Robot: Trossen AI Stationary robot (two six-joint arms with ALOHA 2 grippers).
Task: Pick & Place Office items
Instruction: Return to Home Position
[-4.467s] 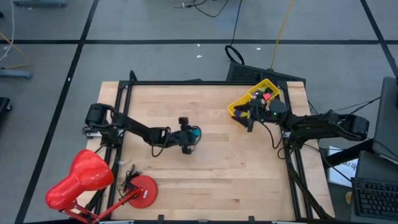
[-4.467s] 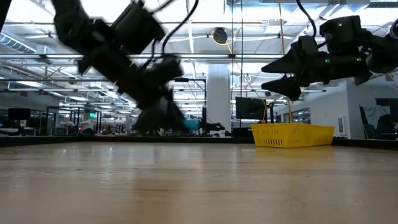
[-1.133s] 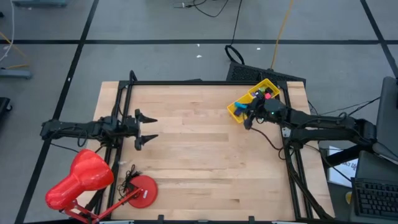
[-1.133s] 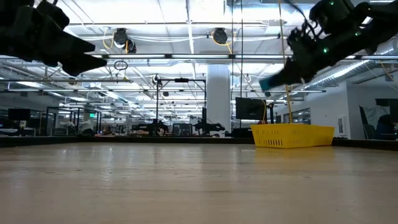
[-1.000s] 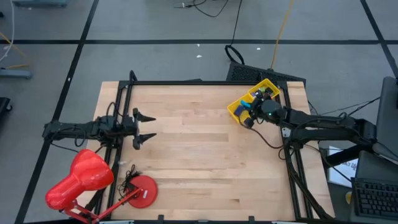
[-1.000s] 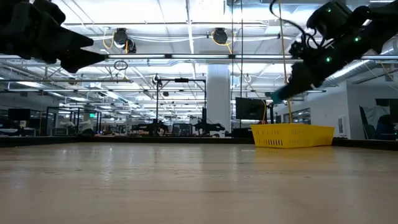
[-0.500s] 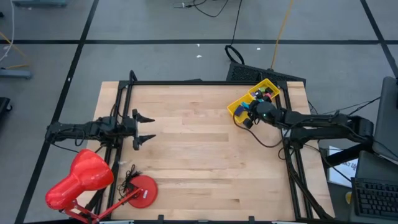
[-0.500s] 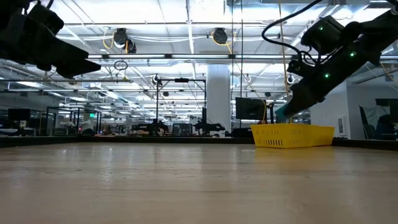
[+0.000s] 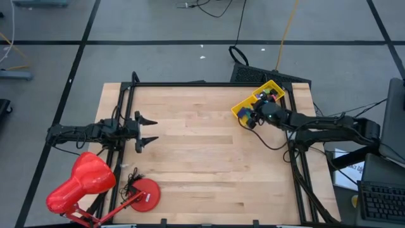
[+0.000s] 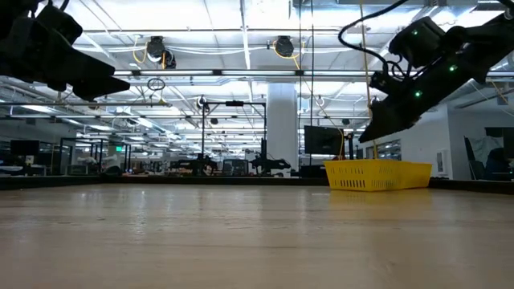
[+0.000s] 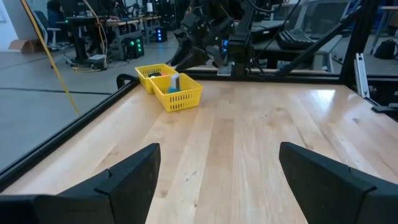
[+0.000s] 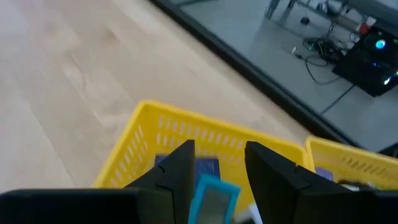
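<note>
My right gripper (image 9: 251, 118) hangs over the left end compartment of the yellow tray (image 9: 259, 95) at the table's far right. It is part open and has let go of a teal piece with a grey face (image 12: 214, 196). In the low view the right gripper (image 10: 372, 135) is above the tray (image 10: 377, 174), and the piece is hidden. A blue piece (image 12: 205, 167) lies in the compartment below. Red, black and green pieces (image 9: 272, 96) lie in the other compartment. My left gripper (image 9: 149, 130) is open and empty at the table's left edge. The teal piece is below my right gripper's two fingers (image 12: 180, 168), not held by them. The fingers slant down toward the tray. The piece is down in the compartment.
A red desk lamp (image 9: 82, 183) with a round base (image 9: 144, 193) stands at the near left corner. A black frame rail (image 9: 209, 83) runs around the table. The wooden middle (image 9: 202, 145) lies bare between the arms. The left wrist view shows the tray (image 11: 171, 90) far off.
My right gripper has come down toward the yellow tray with the teal piece and tipped its fingers more steeply downward over the tray's left end. The piece has been let go into the tray.
</note>
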